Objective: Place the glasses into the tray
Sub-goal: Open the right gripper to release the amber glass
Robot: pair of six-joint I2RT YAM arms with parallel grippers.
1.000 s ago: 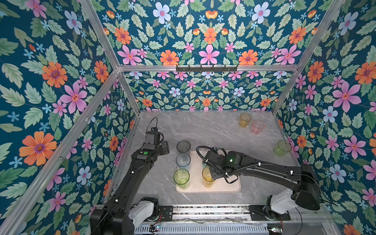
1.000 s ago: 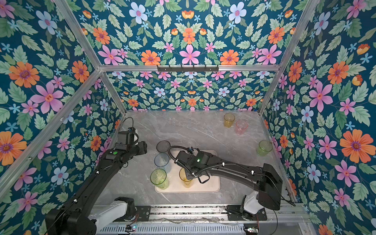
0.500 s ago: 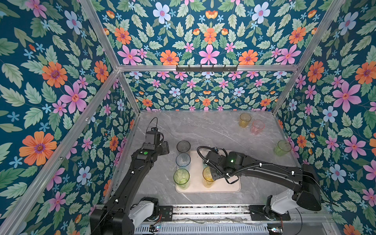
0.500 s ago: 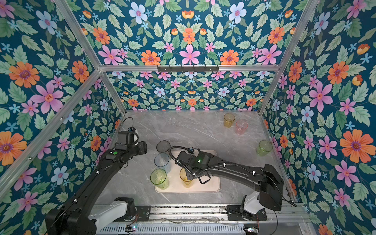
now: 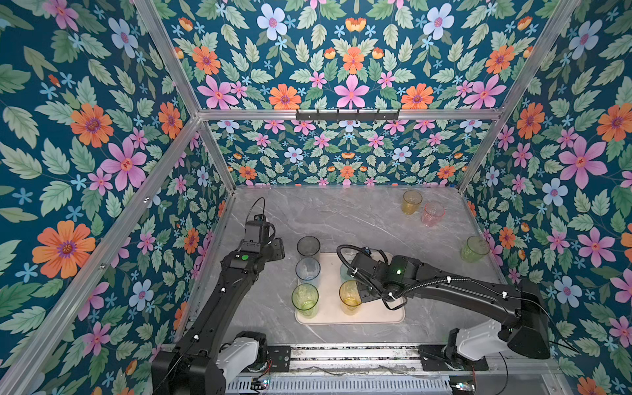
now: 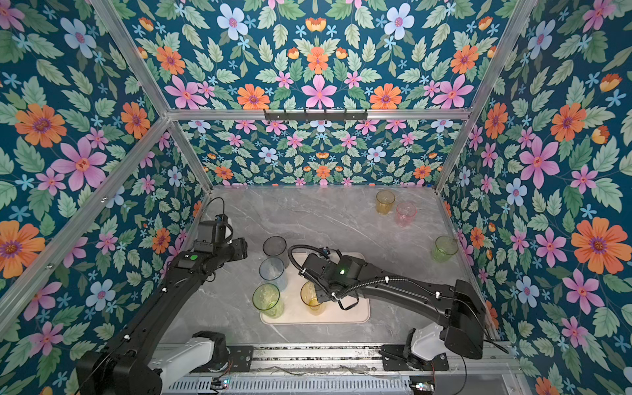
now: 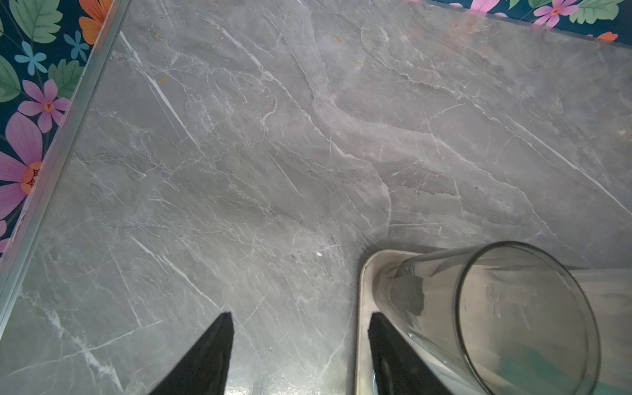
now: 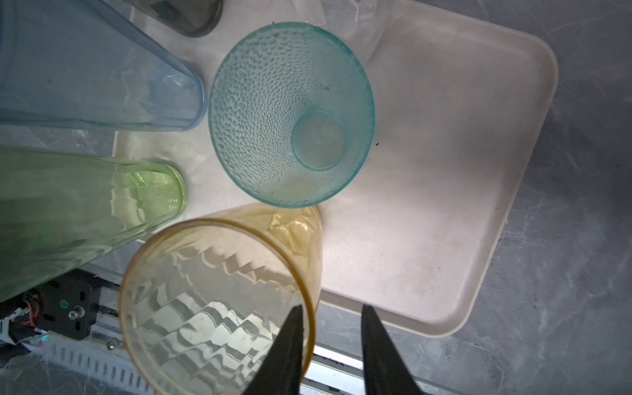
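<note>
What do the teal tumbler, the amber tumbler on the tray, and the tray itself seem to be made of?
Teal tumbler: likely translucent plastic; pebbled, dimpled wall, smooth base. Amber tumbler: translucent, glossy, zigzag facets catching light; likely plastic, glass not excluded. Tray: opaque pale pink, matte, faintly stained; probably plastic or melamine.

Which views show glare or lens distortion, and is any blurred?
Right wrist view: the tray is lit almost white, and the green glass and pale blue glass look stretched, leaning outward. Left wrist view: a pale sheen on the table between the jaws; its far edge looks hazy. Both top views: sharp, evenly lit.
</note>
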